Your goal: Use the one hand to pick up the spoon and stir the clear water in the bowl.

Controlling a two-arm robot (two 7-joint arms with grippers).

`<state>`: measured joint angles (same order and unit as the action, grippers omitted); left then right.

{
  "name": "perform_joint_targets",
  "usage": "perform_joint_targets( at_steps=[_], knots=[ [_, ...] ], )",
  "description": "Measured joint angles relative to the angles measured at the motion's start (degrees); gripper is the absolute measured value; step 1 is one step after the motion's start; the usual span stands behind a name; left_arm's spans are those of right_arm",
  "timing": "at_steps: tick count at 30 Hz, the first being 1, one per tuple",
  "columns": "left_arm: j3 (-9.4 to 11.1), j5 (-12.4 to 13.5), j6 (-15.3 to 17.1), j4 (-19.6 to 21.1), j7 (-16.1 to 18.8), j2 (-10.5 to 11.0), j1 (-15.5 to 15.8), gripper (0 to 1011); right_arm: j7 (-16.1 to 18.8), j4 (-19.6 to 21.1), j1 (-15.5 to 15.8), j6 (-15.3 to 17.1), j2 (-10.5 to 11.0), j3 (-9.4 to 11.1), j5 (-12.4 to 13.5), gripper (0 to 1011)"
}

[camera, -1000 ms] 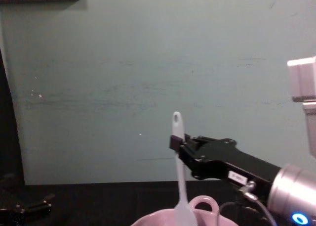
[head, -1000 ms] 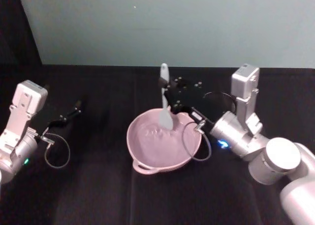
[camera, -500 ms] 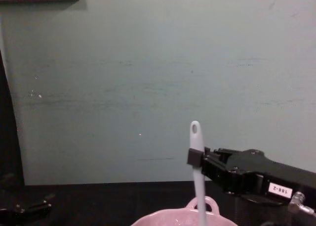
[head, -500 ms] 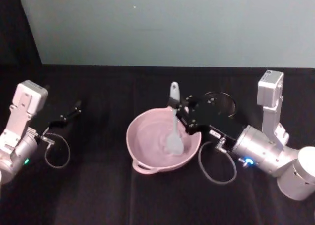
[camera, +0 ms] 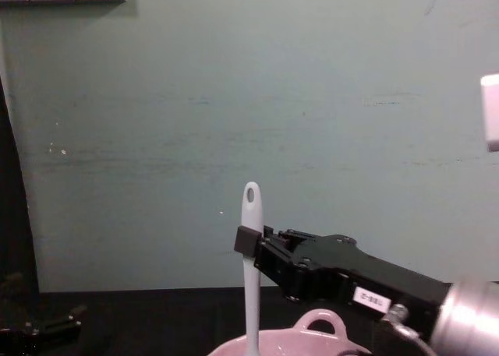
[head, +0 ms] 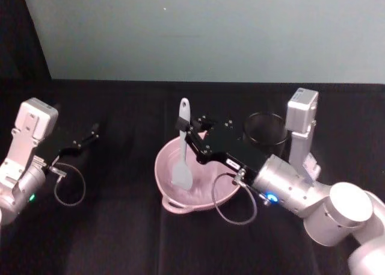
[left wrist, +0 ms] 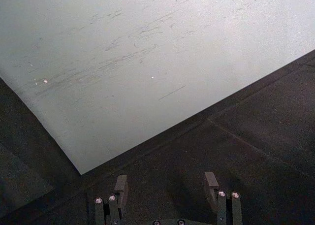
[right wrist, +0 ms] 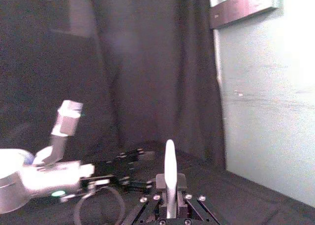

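While the black boxy right gripper (head: 183,129) clamped the long slim white plastic spoon (head: 182,151) upright, head down in the glossy pale pink round bowl (head: 163,160), good stirring probably wanted slow circles clear of the rim; the left gripper (head: 92,131) sat at the table's left, fingers apart.

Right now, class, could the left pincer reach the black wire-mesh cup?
Probably not directly: the left pincer sits open far left, and the pale pink glossy bowl, white plastic spoon and right pincer gripping it lie between it and that cup.
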<state>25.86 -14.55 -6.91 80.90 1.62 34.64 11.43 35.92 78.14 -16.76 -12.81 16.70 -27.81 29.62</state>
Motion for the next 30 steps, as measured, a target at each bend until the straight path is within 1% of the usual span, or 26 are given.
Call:
perform_joint_targets(
  at_steps=[4,5,8,12,15,17,19,20,21,22,23,26,27,29,30],
  knots=[
    [0.0,0.0,0.0,0.0,0.0,0.0,0.0,1011,-1.9,-3.2,-1.6,-2.5,-1.8,0.0,-1.9,116],
    [0.0,0.0,0.0,0.0,0.0,0.0,0.0,1011,-3.0,-4.8,-2.3,-3.9,-2.6,0.3,-3.0,116],
    [0.0,0.0,0.0,0.0,0.0,0.0,0.0,1011,-4.8,-7.6,-3.4,-6.7,-3.8,1.2,-5.1,116],
    [0.0,0.0,0.0,0.0,0.0,0.0,0.0,1011,-6.8,-9.9,-4.1,-9.1,-4.2,2.6,-7.0,116],
    [0.0,0.0,0.0,0.0,0.0,0.0,0.0,1011,-7.7,-10.5,-4.3,-9.8,-4.2,3.6,-7.8,116],
    [0.0,0.0,0.0,0.0,0.0,0.0,0.0,1011,-8.0,-10.3,-4.1,-9.7,-3.4,4.7,-8.0,116],
    [0.0,0.0,0.0,0.0,0.0,0.0,0.0,1011,-7.9,-9.8,-3.7,-9.4,-3.0,5.1,-8.0,116],
    [0.0,0.0,0.0,0.0,0.0,0.0,0.0,1011,-7.5,-8.9,-3.1,-8.7,-2.2,5.4,-7.9,116],
    [0.0,0.0,0.0,0.0,0.0,0.0,0.0,1011,-7.5,-8.9,-3.1,-8.7,-2.2,5.4,-7.9,116],
    [0.0,0.0,0.0,0.0,0.0,0.0,0.0,1011,-6.8,-7.4,-2.2,-7.8,-1.3,5.7,-7.7,116],
    [0.0,0.0,0.0,0.0,0.0,0.0,0.0,1011,-5.9,-6.0,-1.3,-6.7,-0.4,6.1,-7.1,116],
    [0.0,0.0,0.0,0.0,0.0,0.0,0.0,1011,-4.4,-3.3,0.4,-4.9,0.9,6.4,-6.0,116],
    [0.0,0.0,0.0,0.0,0.0,0.0,0.0,1011,-3.4,-1.6,1.4,-3.6,1.7,6.4,-5.0,116],
    [0.0,0.0,0.0,0.0,0.0,0.0,0.0,1011,-2.4,0.0,2.4,-2.5,2.4,6.4,-4.0,116],
    [0.0,0.0,0.0,0.0,0.0,0.0,0.0,1011,-1.6,1.4,3.1,-1.4,3.0,6.2,-3.1,116]
  ],
)
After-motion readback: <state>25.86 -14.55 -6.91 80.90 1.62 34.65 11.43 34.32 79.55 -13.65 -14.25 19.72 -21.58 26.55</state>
